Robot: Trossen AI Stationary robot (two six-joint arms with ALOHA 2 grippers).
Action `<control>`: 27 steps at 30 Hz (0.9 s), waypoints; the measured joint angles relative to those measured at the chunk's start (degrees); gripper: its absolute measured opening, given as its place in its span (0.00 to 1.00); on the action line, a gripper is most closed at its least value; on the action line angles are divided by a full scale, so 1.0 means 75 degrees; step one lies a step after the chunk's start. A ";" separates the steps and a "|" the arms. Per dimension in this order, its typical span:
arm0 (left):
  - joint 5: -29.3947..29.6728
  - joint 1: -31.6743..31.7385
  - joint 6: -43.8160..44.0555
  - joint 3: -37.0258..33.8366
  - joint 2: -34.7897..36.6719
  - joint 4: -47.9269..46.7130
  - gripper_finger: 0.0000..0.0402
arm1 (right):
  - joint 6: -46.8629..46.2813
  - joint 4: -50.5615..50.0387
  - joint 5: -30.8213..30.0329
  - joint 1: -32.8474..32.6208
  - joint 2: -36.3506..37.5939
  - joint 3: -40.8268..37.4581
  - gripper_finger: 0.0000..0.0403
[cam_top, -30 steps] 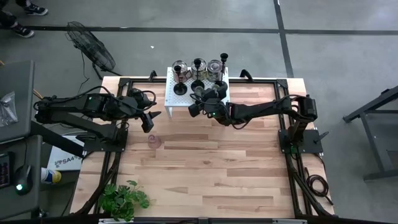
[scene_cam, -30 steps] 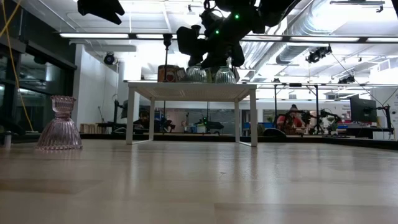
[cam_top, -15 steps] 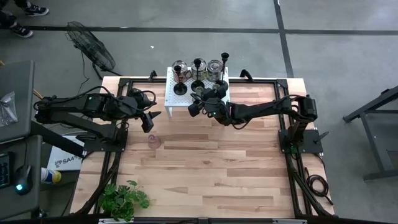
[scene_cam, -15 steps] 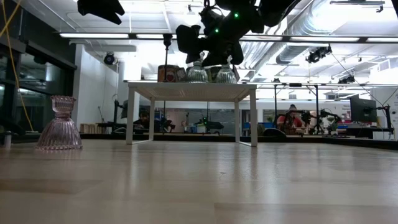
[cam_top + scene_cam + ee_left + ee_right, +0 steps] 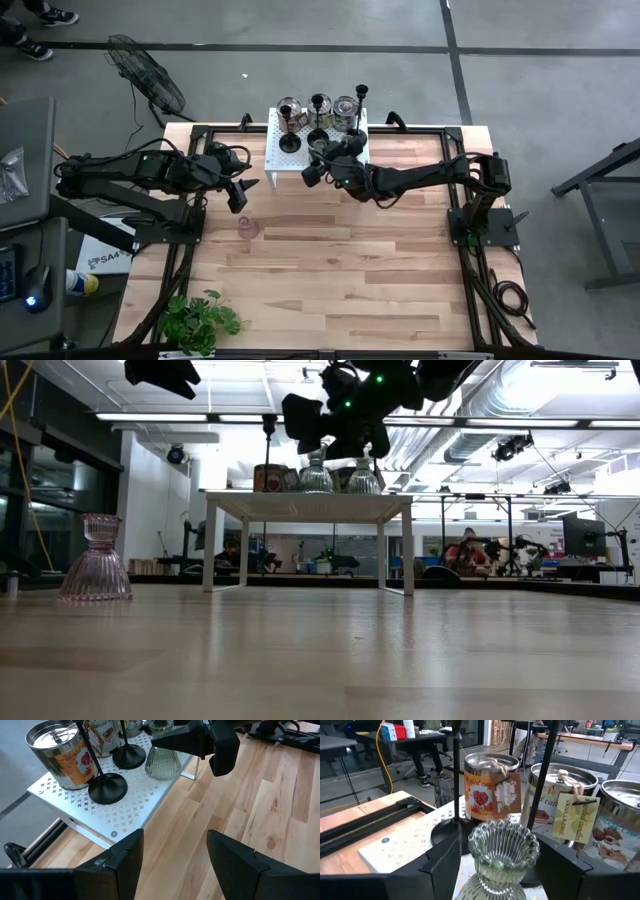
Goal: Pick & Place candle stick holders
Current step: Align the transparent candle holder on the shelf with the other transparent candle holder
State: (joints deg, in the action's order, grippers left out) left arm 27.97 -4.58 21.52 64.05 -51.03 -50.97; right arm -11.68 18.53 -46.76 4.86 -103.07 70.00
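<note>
Right wrist view: the greenish ribbed glass holder (image 5: 503, 851) stands upright directly ahead of the right gripper (image 5: 496, 870), its neck between the spread fingers and no longer pinched, with candle tins (image 5: 491, 786) and black stemmed sticks (image 5: 456, 780) behind it. It sits at the front edge of the white perforated stand (image 5: 275, 150), at the worktop's far edge. Left gripper (image 5: 240, 197), also spread, hangs beside the stand, above the pink holder (image 5: 247, 227); the right arm is judged better placed.
</note>
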 joint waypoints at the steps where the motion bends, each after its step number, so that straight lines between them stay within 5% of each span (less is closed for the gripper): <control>1: 0.0000 0.0000 0.0000 0.0000 0.0000 -0.0002 0.53 | 0.0021 0.0059 -0.0005 0.0000 0.0000 0.0000 0.56; 16: -0.0017 0.0000 -0.0001 0.0000 0.0001 -0.0023 0.53 | 0.0853 0.0636 -0.0262 0.0000 0.0100 0.0006 0.56; 27: 0.0008 -0.0003 0.0000 0.0000 0.0003 -0.0022 0.53 | 0.0998 0.0049 -0.0311 -0.0153 0.1256 0.0012 0.56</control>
State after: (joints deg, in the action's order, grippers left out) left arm 28.03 -4.60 21.52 64.05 -51.00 -51.13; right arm -4.19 18.90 -49.09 3.72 -93.65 70.09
